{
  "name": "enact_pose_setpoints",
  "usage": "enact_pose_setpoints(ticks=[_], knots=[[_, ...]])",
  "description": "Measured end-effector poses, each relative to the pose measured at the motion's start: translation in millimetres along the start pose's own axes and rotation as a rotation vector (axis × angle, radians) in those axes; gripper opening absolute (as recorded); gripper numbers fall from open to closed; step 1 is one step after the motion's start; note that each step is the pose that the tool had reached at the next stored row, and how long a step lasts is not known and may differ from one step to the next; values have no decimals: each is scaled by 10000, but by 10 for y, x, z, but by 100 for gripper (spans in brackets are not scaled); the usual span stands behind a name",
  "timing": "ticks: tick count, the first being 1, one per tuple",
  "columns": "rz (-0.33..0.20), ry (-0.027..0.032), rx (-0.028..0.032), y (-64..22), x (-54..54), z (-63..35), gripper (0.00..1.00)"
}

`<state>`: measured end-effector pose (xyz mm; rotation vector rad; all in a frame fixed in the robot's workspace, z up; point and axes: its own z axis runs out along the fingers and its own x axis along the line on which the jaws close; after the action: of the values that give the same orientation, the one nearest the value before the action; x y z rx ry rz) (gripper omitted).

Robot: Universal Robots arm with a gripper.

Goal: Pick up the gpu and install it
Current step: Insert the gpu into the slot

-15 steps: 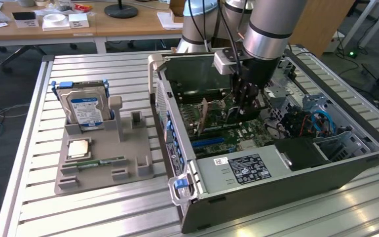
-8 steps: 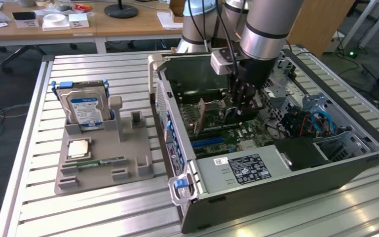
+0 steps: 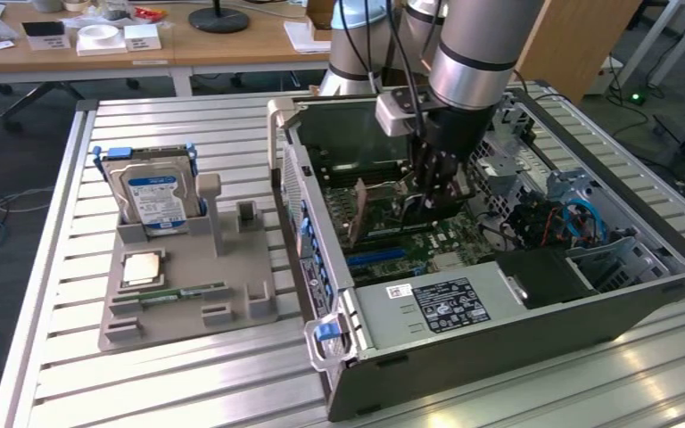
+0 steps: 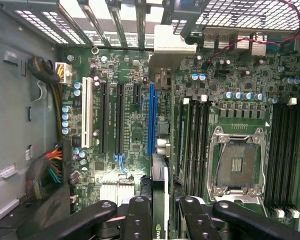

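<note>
A Universal Robots arm reaches down into an open dark-grey desktop computer case (image 3: 498, 357) lying on its side on a slatted aluminium table (image 3: 200, 383). Its black two-fingered pincer (image 3: 420, 209) is clamped on the gpu (image 3: 367, 209), a thin flat card with a brownish back and a silvery metal bracket. The card stands on edge inside the case, directly below the pincer and above the green motherboard (image 3: 438, 241). In the wrist view the gpu (image 4: 159, 180) appears edge-on between the black fingers (image 4: 137, 215). Its long axis runs parallel to a long blue expansion slot (image 4: 151, 120) just beside its line, and its bracket end lies towards the case's slotted rear wall. Whether the card's lower edge already touches the slot cannot be told. Room is tight: black expansion slots and a white one flank the blue slot on one side, memory slots and an empty silver processor socket (image 4: 235, 167) on the other. Well apart, at the exterior view's left, a grey plastic holder (image 3: 182, 308) carries a boxy silver hard drive with a blue-white label (image 3: 152, 201).
</note>
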<state>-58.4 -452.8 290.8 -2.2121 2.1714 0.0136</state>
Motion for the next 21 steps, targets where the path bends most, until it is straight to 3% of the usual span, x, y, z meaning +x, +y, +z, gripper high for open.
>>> enact_pose_setpoints(ticks=[21], knots=[[0, 1, 0, 8, 1, 58, 26]])
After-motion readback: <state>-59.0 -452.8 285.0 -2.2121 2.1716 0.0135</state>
